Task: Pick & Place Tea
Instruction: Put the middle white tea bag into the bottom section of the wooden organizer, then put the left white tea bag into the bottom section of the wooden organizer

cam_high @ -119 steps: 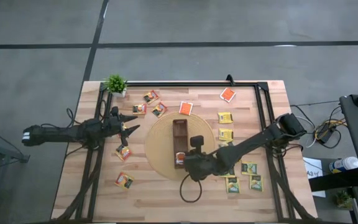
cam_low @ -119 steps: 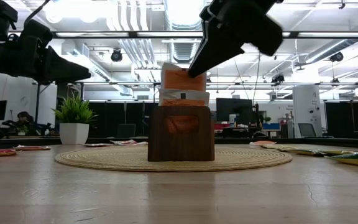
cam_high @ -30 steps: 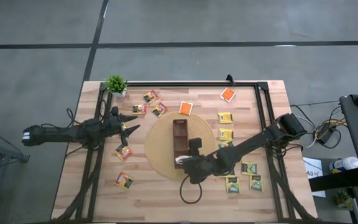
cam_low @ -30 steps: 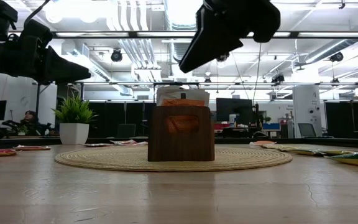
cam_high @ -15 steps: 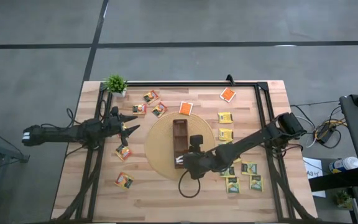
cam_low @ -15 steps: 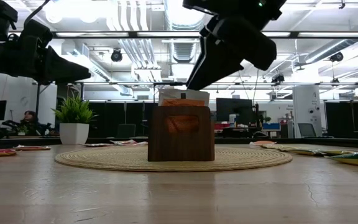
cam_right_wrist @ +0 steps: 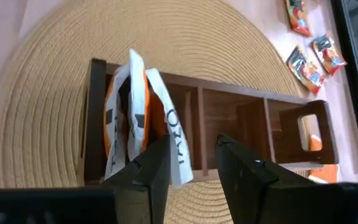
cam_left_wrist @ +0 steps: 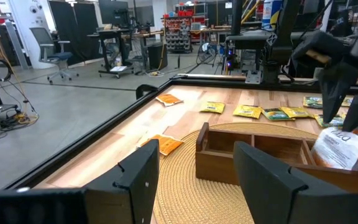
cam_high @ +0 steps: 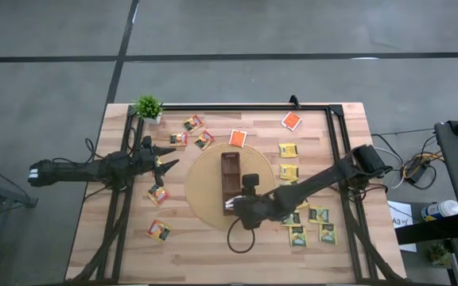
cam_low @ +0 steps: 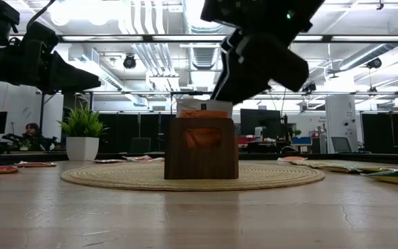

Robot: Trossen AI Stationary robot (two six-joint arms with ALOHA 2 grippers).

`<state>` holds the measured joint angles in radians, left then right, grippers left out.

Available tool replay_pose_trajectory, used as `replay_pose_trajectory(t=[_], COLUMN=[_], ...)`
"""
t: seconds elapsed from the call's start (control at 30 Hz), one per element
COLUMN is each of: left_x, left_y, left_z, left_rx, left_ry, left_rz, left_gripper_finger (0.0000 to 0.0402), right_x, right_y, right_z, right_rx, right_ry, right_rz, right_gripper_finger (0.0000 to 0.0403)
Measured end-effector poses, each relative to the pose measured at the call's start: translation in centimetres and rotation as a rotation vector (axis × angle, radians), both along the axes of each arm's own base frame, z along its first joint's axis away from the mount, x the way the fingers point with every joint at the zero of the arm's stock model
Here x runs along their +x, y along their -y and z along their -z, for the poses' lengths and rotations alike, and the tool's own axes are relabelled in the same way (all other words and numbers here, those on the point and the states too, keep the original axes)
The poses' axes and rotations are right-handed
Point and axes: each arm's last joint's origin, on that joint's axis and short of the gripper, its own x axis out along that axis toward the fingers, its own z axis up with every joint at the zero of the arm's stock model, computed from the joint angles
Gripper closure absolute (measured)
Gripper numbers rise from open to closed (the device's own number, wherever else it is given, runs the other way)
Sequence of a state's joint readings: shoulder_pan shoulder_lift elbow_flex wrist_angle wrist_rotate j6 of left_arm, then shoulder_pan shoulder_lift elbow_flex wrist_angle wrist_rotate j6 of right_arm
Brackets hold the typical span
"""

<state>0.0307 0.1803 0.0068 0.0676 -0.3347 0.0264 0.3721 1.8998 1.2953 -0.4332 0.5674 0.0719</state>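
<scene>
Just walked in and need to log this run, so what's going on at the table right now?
The robot is sorting tea sachets into a long wooden box on a round woven mat. The right gripper hovers just above the box's end compartment, fingers parted and empty, over the orange-and-white sachets standing in it. The left gripper waits open off the mat's left side. Many more sachets lie loose on the table.

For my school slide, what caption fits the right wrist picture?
Right gripper, open, above orange tea sachets in the wooden box.
</scene>
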Motion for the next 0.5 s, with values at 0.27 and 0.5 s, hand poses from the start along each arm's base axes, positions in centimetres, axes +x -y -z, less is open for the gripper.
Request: replay_pose_trajectory(t=[0.27, 0.5], left_x=[0.0, 0.0], left_y=[0.0, 0.0], left_z=[0.0, 0.0], left_rx=[0.0, 0.0], left_ry=[0.0, 0.0], left_rz=[0.0, 0.0], left_gripper_finger=[0.0199, 0.0199], right_x=[0.1, -0.2], right_y=[0.0, -0.2], right_z=[0.3, -2.1], right_rx=[-0.019, 0.006], right_ry=[-0.016, 0.052], right_rz=[-0.017, -0.019], right_gripper_finger=[0.0274, 0.0286])
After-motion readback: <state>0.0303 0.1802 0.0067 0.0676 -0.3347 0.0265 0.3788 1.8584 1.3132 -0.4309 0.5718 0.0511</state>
